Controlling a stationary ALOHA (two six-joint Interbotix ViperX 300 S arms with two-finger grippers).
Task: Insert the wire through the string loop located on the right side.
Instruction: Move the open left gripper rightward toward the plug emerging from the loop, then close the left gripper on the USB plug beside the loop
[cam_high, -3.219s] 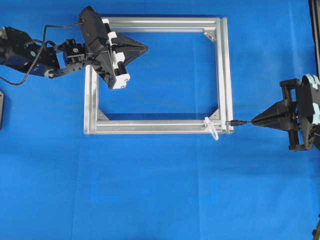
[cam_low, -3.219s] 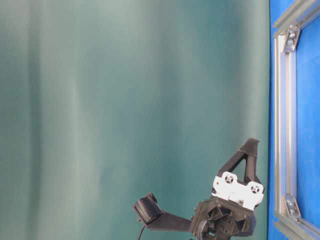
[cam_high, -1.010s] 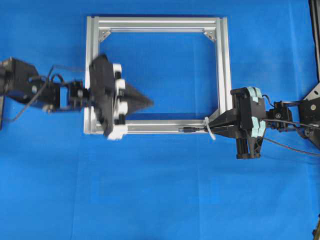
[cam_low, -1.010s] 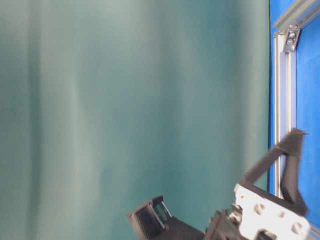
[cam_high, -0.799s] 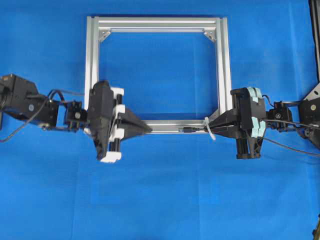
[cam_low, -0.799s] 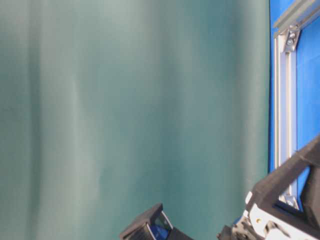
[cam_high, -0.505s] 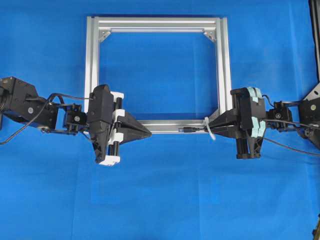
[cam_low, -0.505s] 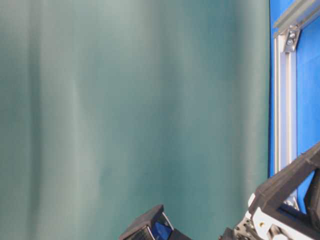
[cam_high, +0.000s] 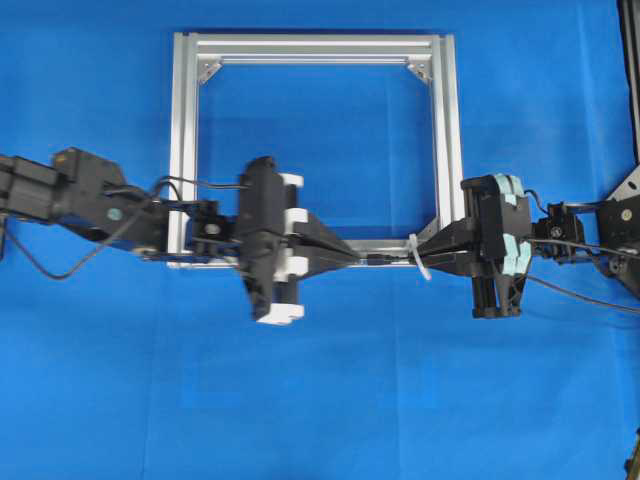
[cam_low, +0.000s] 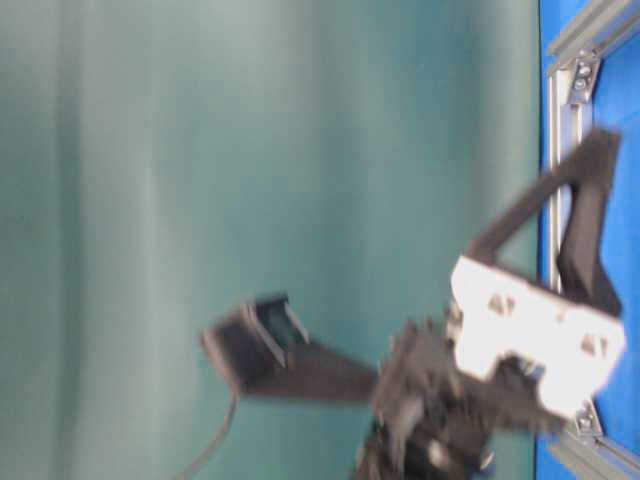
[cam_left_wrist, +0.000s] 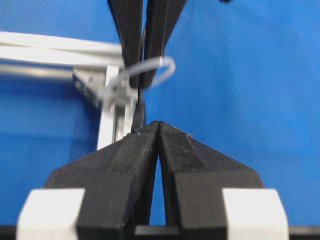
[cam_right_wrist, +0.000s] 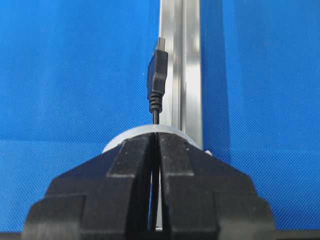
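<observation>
My right gripper (cam_high: 430, 256) (cam_right_wrist: 155, 137) is shut on the thin black wire, whose dark plug (cam_high: 378, 258) (cam_right_wrist: 157, 70) sticks out leftward past its fingertips. The small white string loop (cam_high: 424, 266) (cam_right_wrist: 150, 131) arcs right at those fingertips, with the wire passing through it beside the frame's front rail. My left gripper (cam_high: 352, 258) (cam_left_wrist: 159, 124) is shut with nothing between its fingers. Its tips point right and sit just short of the plug (cam_left_wrist: 139, 114). Beyond them, in the left wrist view, the loop (cam_left_wrist: 165, 67) curls around the right fingers (cam_left_wrist: 131, 30).
A silver aluminium frame (cam_high: 310, 48) lies flat on the blue cloth, its front rail (cam_right_wrist: 187, 60) under both grippers. The left arm (cam_low: 520, 330) shows blurred in the table-level view beside the frame (cam_low: 560, 200). Black arm cables trail at both sides.
My left gripper has swept right and forward, from the frame's back left corner to just short of the plug. The right gripper and wire have moved left; the loop has stayed put.
</observation>
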